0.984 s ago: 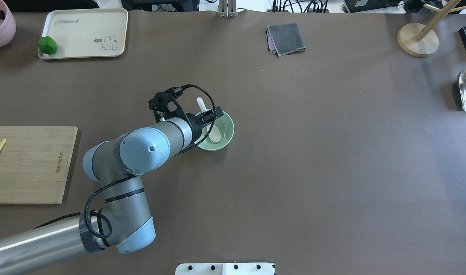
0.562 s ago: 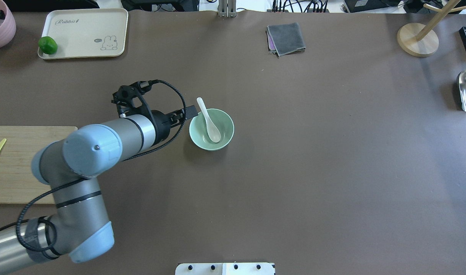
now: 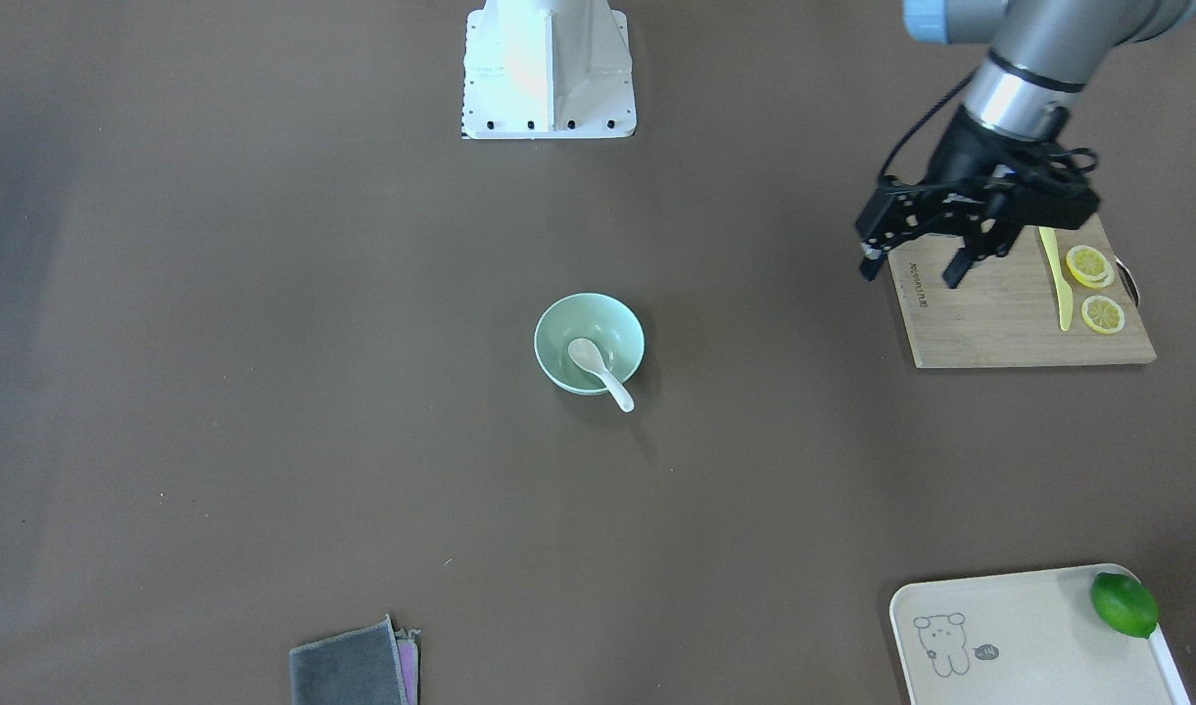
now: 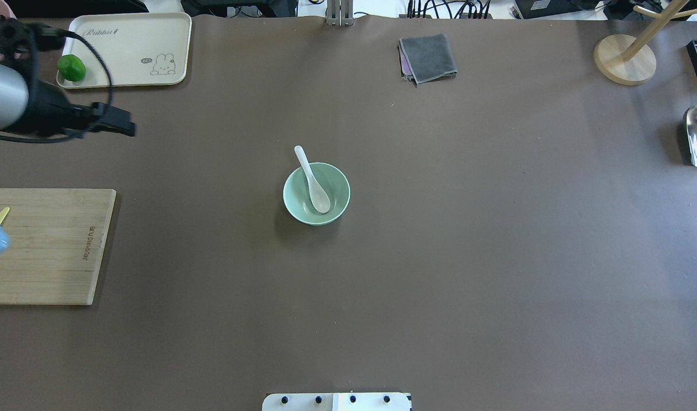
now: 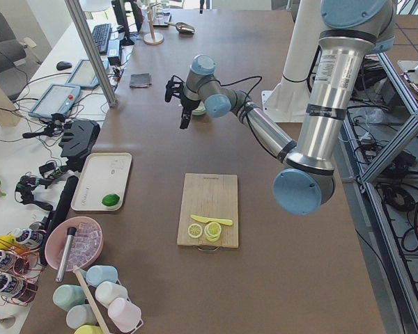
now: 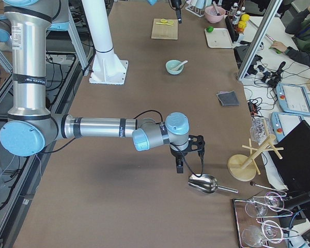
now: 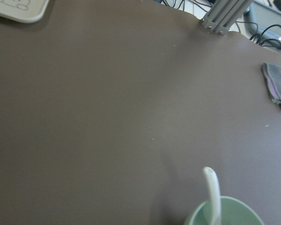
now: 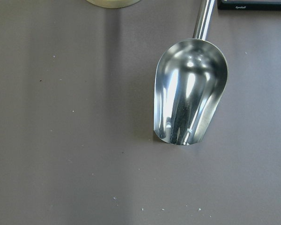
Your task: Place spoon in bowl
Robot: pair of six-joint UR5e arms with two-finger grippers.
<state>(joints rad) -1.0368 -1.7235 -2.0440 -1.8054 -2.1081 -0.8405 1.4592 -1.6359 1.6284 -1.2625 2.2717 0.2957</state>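
Status: placement looks complete, as far as the views show.

- Spoon [image 4: 313, 181]: sits in the bowl [image 4: 339, 194] at centre of the overhead frame. Scoop end rests low inside, near the bottom. Handle leans on the rim and sticks out past it toward the upper left. Front-facing view confirms, w/ the handle pointing lower right there. Nothing else touches the spoon.
- Bowl: upright on the table [image 4: 474, 257], centre frame, not tipped.
- Left gripper [image 3: 911, 269]: upper right of the front-facing frame, above the near edge of the cutting board [image 3: 989, 333]. Fingers spread wide apart w/ nothing between them. Well apart from bowl and spoon.
- Right gripper [image 6: 179, 166]: seen in the right-side view, lower centre, hanging just beside a metal scoop [image 8: 189, 93]. Its fingers are apart. Its wrist cam shows the scoop only, no fingers.

Remaining: no task step appears outstanding. Judged risk: handle overhang on the rim could let the spoon pivot if the bowl is knocked; as it lies it appears stable. Only parking of the left arm seems left.
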